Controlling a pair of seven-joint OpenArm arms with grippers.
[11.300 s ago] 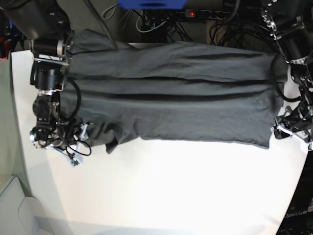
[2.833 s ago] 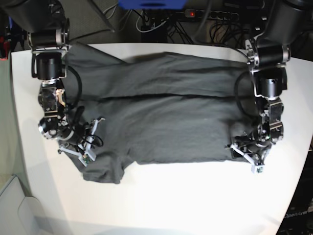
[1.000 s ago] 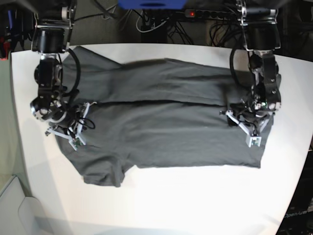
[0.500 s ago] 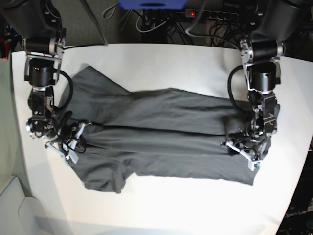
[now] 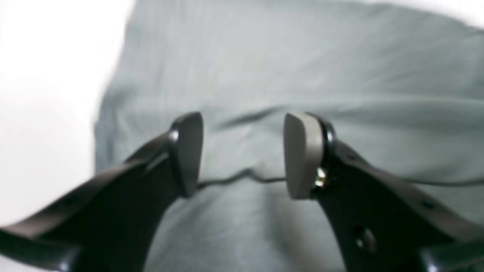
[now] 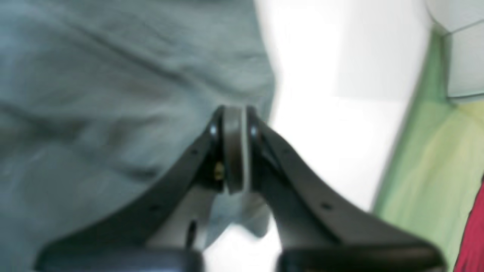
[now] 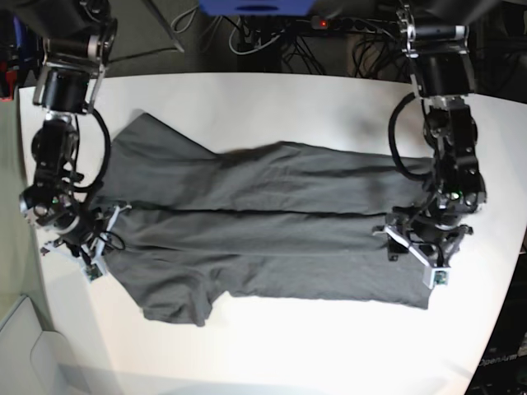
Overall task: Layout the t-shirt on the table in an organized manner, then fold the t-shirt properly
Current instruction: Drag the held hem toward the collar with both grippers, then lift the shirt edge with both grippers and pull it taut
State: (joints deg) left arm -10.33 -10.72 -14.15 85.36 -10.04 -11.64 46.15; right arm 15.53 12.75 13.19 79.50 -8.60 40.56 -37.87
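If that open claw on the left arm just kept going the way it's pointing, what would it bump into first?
Most likely the t-shirt: the left gripper points down at the grey cloth, with a raised fold between its open jaws. How close it hovers is unclear.

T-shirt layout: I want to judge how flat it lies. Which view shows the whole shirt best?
The base view: the whole t-shirt is spread on the table, long creases visible. The left wrist view shows only blurred cloth between open jaws; the right wrist view only an edge beside closed jaws.

Wrinkled dark grey t-shirt (image 7: 272,226) spread lengthwise across the white table (image 7: 272,346).
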